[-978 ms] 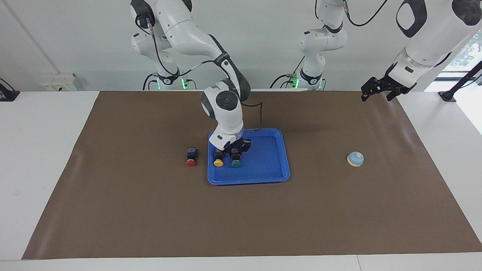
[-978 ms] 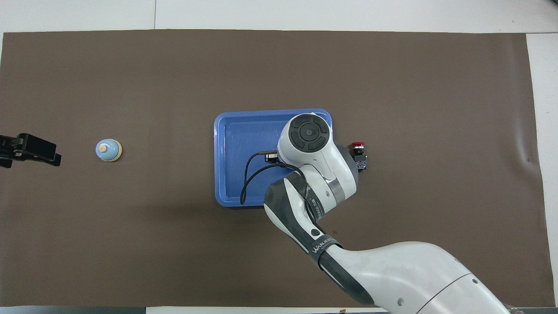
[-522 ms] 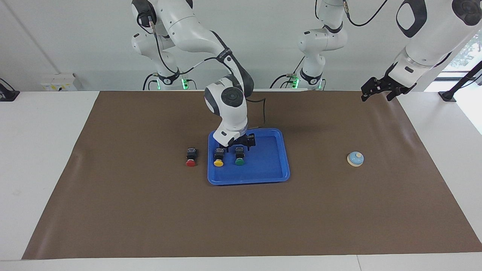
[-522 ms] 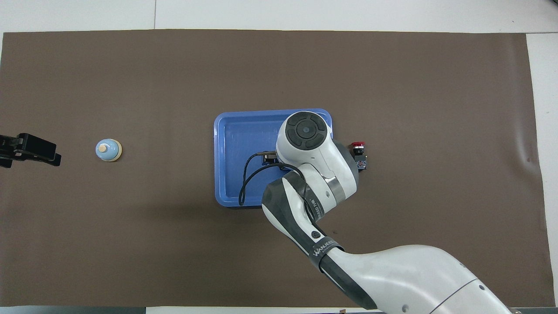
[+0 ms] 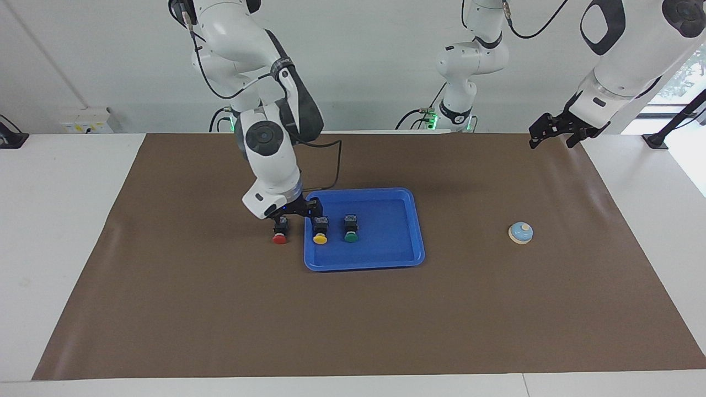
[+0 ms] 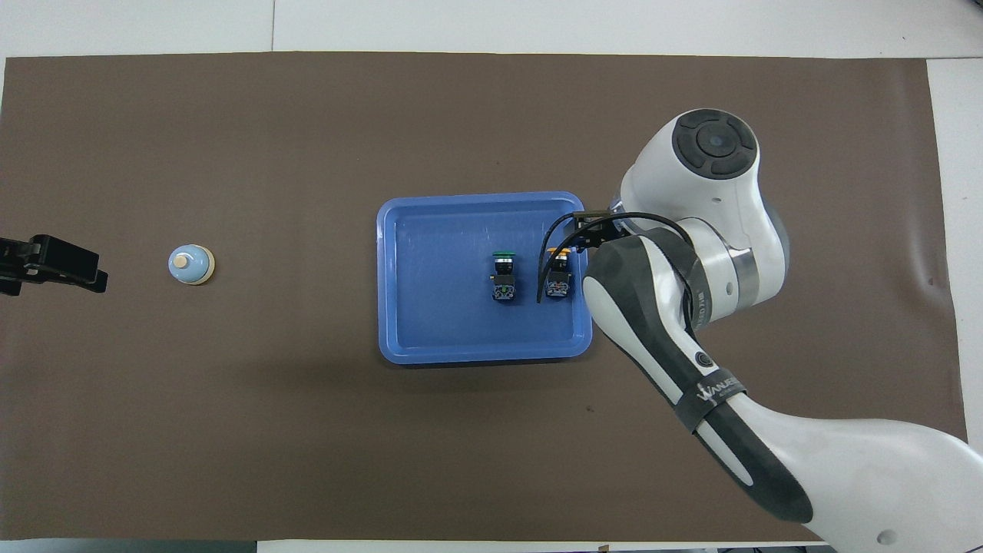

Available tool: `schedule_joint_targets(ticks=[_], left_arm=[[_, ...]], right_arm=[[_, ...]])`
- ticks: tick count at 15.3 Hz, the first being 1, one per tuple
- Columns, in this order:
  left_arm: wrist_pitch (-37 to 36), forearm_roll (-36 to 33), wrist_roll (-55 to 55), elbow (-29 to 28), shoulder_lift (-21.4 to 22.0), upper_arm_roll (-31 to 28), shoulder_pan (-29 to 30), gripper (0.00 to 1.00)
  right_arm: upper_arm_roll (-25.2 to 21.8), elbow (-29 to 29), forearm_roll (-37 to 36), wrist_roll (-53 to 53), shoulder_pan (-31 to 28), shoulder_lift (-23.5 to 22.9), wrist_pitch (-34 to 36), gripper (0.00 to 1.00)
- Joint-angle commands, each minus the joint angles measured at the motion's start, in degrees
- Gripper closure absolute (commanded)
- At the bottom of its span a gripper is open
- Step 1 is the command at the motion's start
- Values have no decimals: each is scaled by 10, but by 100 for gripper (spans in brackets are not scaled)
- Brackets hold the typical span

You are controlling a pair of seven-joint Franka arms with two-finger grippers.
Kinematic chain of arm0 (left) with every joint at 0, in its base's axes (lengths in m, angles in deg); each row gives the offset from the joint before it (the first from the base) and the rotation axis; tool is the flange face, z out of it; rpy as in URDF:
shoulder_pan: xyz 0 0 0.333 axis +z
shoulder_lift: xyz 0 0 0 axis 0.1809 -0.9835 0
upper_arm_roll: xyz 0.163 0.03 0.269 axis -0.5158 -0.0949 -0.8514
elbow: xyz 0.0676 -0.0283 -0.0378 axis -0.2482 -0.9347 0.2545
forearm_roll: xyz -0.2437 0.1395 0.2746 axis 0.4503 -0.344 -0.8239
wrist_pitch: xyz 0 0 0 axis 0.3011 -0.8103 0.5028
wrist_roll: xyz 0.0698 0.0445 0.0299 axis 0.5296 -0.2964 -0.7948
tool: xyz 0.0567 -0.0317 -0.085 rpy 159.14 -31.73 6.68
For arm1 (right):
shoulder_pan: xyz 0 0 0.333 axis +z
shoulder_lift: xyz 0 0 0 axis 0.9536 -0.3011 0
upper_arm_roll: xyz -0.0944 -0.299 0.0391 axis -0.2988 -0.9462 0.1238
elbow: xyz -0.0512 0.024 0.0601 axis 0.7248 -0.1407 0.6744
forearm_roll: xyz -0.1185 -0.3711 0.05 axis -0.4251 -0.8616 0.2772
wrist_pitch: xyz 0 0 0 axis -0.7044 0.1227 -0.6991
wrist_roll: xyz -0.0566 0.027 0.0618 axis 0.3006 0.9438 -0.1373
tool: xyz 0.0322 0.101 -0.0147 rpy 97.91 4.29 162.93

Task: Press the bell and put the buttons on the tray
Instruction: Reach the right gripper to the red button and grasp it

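From the facing view, the right gripper point(image 5: 282, 216) hung low over the red button point(image 5: 280, 231), which lay on the brown mat point(image 5: 220, 309) just beside the tray point(image 5: 386, 259); I could not tell how its fingers stood; the yellow button point(image 5: 320, 231) and green button point(image 5: 350, 229) lay inside, presumably delivered; the left gripper point(image 5: 557, 132) waited, fingers likewise unreadable, well apart from the bell point(image 5: 520, 233).

From overhead, the right arm point(image 6: 691, 269) hid the red button; the tray's rim point(image 6: 484, 353) stood between it and the others.
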Motion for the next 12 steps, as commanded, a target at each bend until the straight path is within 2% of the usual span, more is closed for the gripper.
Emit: schedule_joint_targets(ticks=[1,5,12], left_arm=[[-9,-5,1,6,2,-4,-4,0],[-9,-5,1,6,2,-4,-4,0],[-9,-5,1,6,2,-4,-4,0]], right_arm=[[6,-66,3,-44,-29,24,-47,0],[6,-127,3,-56,-33,33,-114,0],[7,-166,3,-56,-30,41,-122,2]])
